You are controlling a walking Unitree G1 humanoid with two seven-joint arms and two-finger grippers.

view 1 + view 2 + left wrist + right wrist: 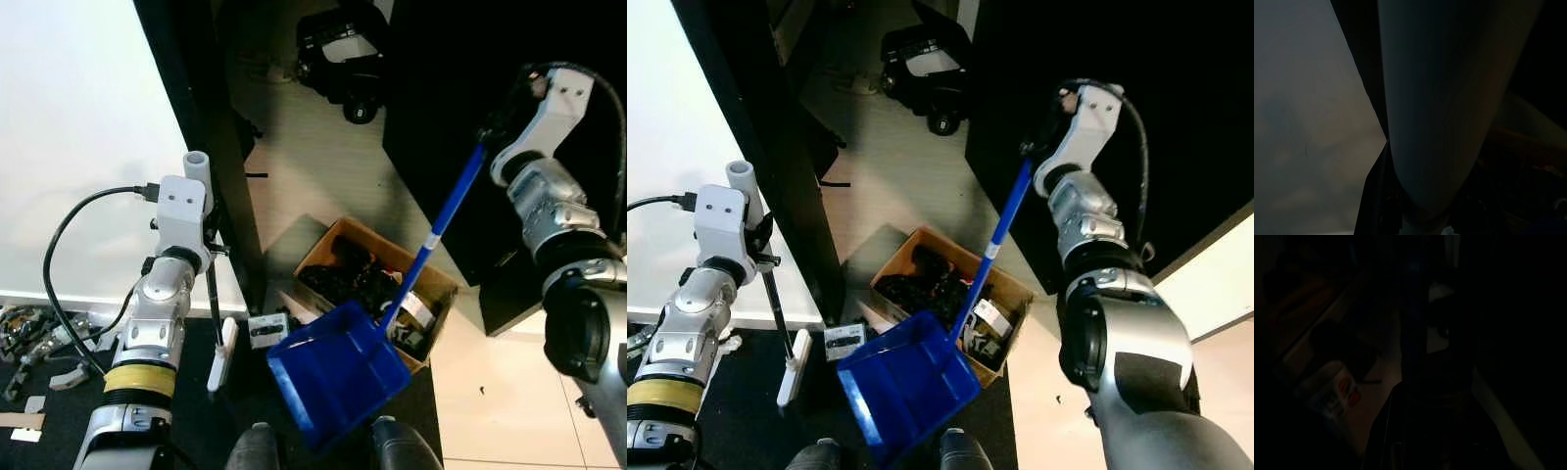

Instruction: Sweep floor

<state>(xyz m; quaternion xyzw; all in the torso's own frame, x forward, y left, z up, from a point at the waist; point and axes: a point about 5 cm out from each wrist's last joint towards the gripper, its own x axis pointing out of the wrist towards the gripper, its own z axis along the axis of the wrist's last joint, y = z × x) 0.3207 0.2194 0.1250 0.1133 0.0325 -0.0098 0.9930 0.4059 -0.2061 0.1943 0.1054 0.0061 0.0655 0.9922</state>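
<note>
Two dark feet (328, 446) show at the bottom edge of the frame, on a black mat (245, 401). Just above them the blue dustpan (338, 370) hangs tilted, its pan at lower centre overlapping the near corner of a cardboard box (377, 289) full of dark odds and ends. Left of the pan, a small white brush head (223, 352) sits at the end of a thin dark rod (212, 294), beside a black vertical panel edge (211, 147). Small scraps (34, 343) litter the lower left. The left gripper (208, 240) at centre left is clamped on the pale broom handle (197, 164). The right gripper (490, 132) at upper right grips the dustpan's long blue handle (446, 215). A black wheeled object (343, 54) lies at top centre.
</note>
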